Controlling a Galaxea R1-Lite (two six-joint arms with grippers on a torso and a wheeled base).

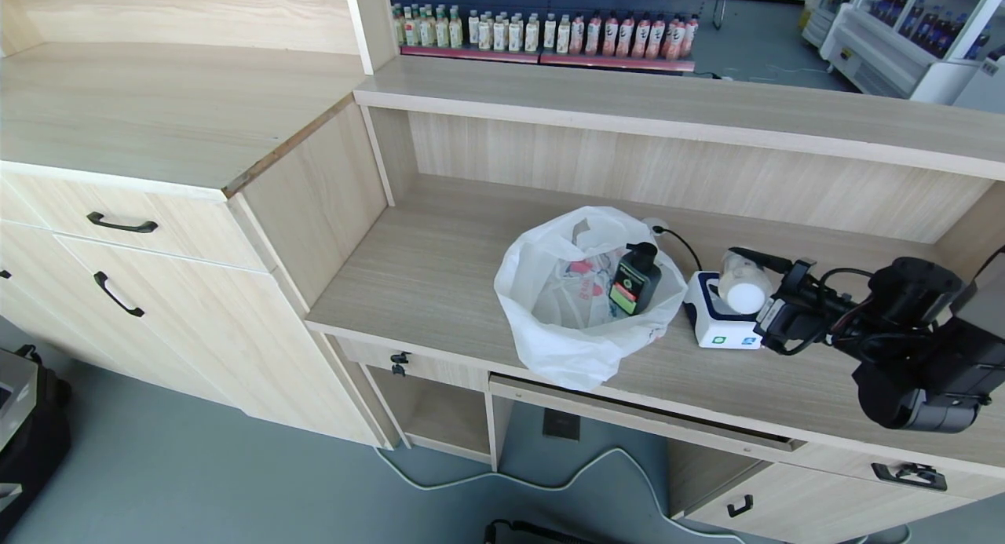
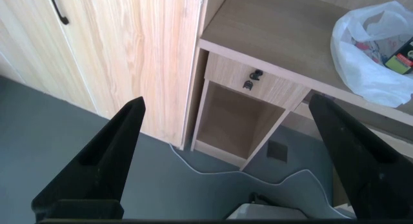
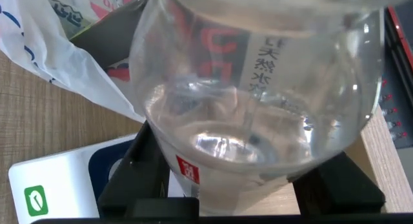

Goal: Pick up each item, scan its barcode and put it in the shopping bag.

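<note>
My right gripper is shut on a clear water bottle with a white cap, holding it just above the white and blue barcode scanner on the counter. The right wrist view shows the bottle close up between the dark fingers, over the scanner. Left of the scanner stands the open white shopping bag, with a black bottle inside it. My left gripper is open with nothing in it, held high and facing the floor in front of the counter, with the bag farther off.
The wooden counter has a raised back shelf and a taller cabinet on its left. A cable runs from the scanner toward the back wall. Below are an open cubby and drawers.
</note>
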